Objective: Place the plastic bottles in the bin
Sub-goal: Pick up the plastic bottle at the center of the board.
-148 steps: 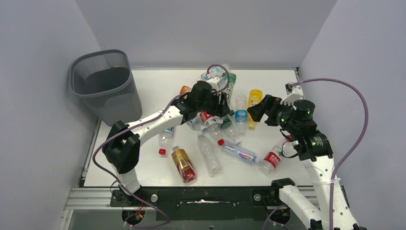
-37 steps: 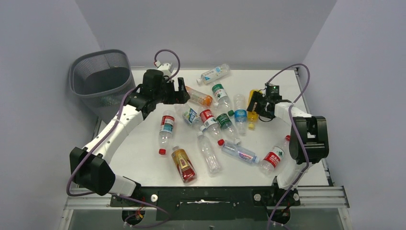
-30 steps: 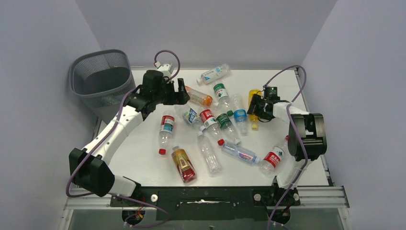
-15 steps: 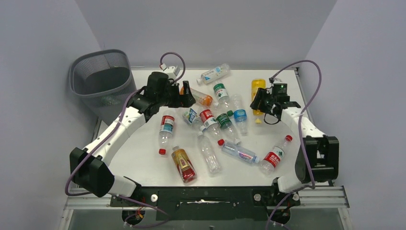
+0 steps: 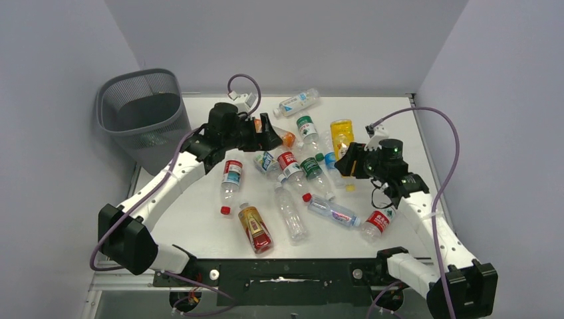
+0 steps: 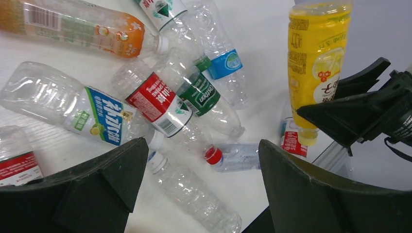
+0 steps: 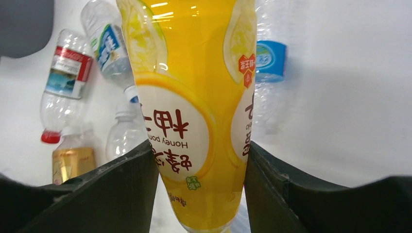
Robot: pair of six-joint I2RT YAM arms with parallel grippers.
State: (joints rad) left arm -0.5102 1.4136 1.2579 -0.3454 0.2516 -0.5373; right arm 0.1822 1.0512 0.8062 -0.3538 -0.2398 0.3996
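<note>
My right gripper (image 5: 348,163) (image 7: 200,145) is shut on a yellow bottle (image 5: 342,133) (image 7: 189,97), held off the table with its cap down. Several plastic bottles (image 5: 296,166) lie in a heap at mid-table. Among them are an orange one (image 5: 287,138) (image 6: 82,26) and clear ones with red, green and blue labels (image 6: 160,102). My left gripper (image 5: 269,137) (image 6: 202,142) hangs open over the heap's left side, with nothing between its fingers. The dark mesh bin (image 5: 163,149) stands off the table's far left corner.
Loose bottles lie apart from the heap: an amber one (image 5: 255,228) at the front, a red-labelled one (image 5: 231,178) on the left, another (image 5: 378,221) at the front right, a clear one (image 5: 297,102) at the back. Grey walls close in three sides.
My right gripper closed on the yellow bottle at the back right, lifted it and swung it nearer and toward the middle. My left gripper drifted left, toward the bin, opening wider.
</note>
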